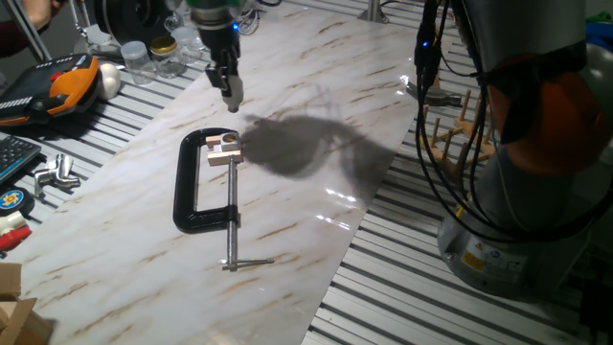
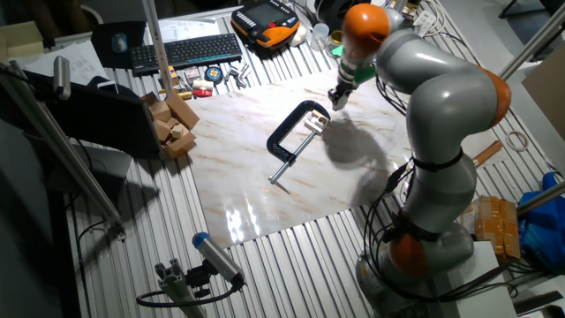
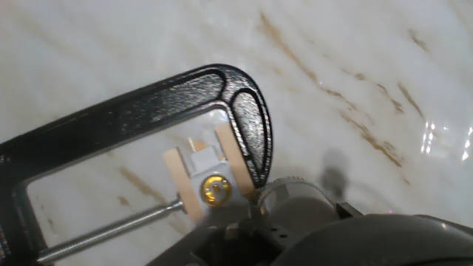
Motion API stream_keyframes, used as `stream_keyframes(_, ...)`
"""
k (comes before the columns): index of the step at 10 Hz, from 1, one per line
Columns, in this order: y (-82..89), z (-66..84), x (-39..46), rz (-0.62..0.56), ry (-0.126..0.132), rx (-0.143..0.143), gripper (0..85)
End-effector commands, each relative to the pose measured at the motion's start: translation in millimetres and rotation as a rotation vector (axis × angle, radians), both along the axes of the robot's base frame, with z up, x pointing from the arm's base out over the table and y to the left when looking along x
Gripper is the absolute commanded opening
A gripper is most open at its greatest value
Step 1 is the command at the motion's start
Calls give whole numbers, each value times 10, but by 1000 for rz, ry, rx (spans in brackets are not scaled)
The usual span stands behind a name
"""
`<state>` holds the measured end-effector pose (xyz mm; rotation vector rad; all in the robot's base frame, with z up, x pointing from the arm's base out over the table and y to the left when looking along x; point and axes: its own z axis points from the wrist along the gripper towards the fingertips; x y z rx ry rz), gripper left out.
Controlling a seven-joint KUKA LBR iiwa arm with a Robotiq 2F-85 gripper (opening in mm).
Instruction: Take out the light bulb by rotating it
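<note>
Fingers (image 1: 231, 99), about half open, hover above a black clamp (image 1: 192, 188) gripping a wooden block (image 1: 223, 151) on marble.

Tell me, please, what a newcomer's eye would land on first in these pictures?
Probably the black C-clamp lying flat in the middle of the marble-patterned table, its screw pressing a small wooden block against one end. Next, the gripper hanging just above that block, casting a dark shadow beside it. In the hand view, a white fitting with a brassy centre sits between the wooden pieces.
</note>
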<state>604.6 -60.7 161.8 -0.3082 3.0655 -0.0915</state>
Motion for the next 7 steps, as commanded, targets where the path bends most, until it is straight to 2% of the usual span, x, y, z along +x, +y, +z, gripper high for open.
stream_keyframes(1, -102, -42, -23, -24, -7, 4, 0)
stream_keyframes(4, -256, -150, -73, -69, -12, 18, 0)
stream_keyframes(7, -324, -312, -94, -79, -26, 38, 0)
